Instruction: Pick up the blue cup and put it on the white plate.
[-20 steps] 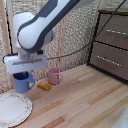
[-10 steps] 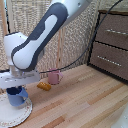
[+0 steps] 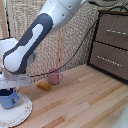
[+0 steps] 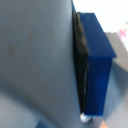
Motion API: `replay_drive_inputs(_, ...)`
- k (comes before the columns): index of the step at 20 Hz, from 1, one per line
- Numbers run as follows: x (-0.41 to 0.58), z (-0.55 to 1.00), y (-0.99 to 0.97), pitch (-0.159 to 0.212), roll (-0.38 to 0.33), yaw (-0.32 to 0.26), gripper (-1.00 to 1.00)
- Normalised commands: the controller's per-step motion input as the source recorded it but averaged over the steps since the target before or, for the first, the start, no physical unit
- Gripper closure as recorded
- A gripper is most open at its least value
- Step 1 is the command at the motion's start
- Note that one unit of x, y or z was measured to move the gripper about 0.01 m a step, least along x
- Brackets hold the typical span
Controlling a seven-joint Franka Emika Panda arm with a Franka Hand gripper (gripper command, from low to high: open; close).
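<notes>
In the exterior view the arm has swung down toward that view's left. One second ago it held the blue cup (image 3: pixel 8 97) above the wooden surface (image 3: pixel 85 102), beside the white plate (image 3: pixel 24 111). Half a second ago the cup was already over the plate. Now the cup sits low over the plate's near-left part, its base at or just above the plate face; whether it truly rests there cannot be told from this angle. The gripper (image 3: pixel 11 86) sits directly on top of the cup, the near rim showing below its body. The fingers appear to be closed on the cup, since it hangs right under them, but the contact itself is not shown.

The pink mug (image 3: pixel 54 77) stands well apart, farther back on the surface, with a small orange-brown object (image 3: pixel 44 86) lying between it and the plate. Neither has shifted across the three moments. A wooden drawer cabinet (image 3: pixel 112 42) stands at the exterior view's right.

The wrist view is very close and blurred. A dark blue block-like shape (image 4: pixel 97 60), probably a finger, lies against a broad grey surface, likely the cup's wall. How wide the fingers stand cannot be judged here.

My reading: the carry is essentially done and the step in hand is the set-down. What remains is settling the cup flat, releasing it and lifting clear.
</notes>
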Motion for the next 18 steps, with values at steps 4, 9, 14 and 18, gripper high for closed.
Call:
replay_drive_inputs(4, 0.148, -0.20, 0.17, 0.364, -0.075, 0.004, 1.00)
replay_drive_inputs(9, 0.147, 0.01, 0.14, 0.321, -0.030, 0.000, -1.00)
replay_drive_inputs(14, -0.058, 0.59, -0.07, 0.045, 0.002, -0.004, -1.00)
replay_drive_inputs(18, -0.015, 0.73, -0.01, -0.009, -0.008, -0.017, -1.00)
